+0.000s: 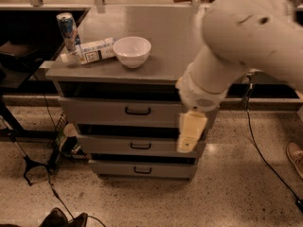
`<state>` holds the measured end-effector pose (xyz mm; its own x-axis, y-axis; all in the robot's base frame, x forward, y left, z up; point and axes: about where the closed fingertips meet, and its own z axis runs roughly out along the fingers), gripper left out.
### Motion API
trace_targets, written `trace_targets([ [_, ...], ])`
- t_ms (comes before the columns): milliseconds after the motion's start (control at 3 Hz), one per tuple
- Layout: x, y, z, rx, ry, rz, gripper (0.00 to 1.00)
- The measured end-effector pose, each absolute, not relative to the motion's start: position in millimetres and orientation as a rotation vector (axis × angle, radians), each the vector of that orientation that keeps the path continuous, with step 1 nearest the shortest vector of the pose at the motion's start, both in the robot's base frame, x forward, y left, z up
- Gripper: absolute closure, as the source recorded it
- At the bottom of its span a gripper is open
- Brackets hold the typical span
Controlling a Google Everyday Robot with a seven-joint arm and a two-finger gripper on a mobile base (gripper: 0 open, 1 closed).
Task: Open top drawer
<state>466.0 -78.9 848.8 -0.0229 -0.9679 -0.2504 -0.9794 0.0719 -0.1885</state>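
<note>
The top drawer is the widest grey front of the cabinet, with a thin black pull handle at its centre and a dark gap above it. Its right end is hidden behind my arm. My gripper is the pale yellowish piece hanging from the big white arm. It hangs in front of the right ends of the top and middle drawers, to the right of and a little below the handle, and holds nothing that I can see.
On the cabinet top stand a can, a lying bottle and a white bowl. Two narrower drawers sit below. A cable and a shoe lie right; black stand legs left.
</note>
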Motion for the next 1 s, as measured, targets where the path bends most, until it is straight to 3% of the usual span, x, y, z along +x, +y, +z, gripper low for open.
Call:
trace_targets([
  [1000, 522, 29, 732, -2.090, 2.008, 0.164, 0.00],
])
